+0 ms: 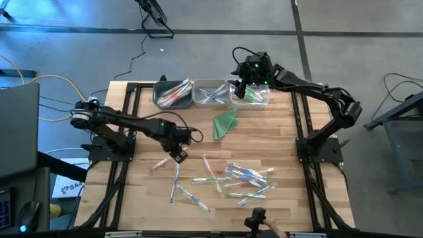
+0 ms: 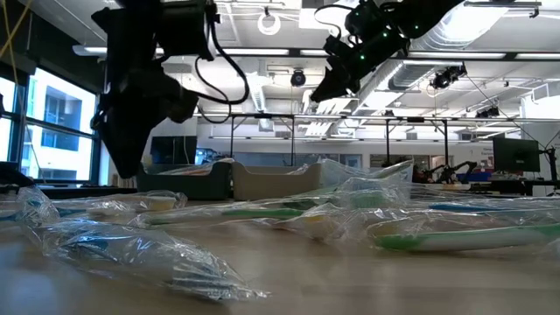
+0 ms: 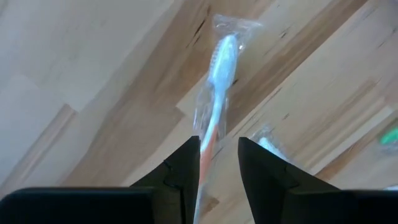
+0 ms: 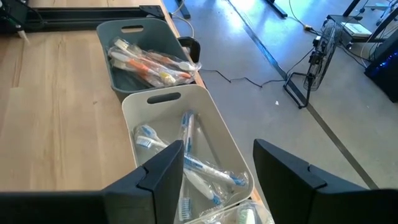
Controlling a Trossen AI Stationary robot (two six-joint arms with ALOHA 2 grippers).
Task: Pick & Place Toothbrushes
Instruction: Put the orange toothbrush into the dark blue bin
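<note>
Orange toothbrush (image 3: 214, 118) between left gripper (image 3: 217, 163) fingers (image 3: 184, 165)

Open-plan robotics lab: exposed ceiling ducts (image 2: 420, 52), monitors (image 2: 516, 156).

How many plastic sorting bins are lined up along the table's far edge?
3, in one row: a grey bin of orange-accented toothbrushes on the left, a white bin of blue ones in the middle, and a clear bin of green ones, partly hidden under the right gripper.
</note>
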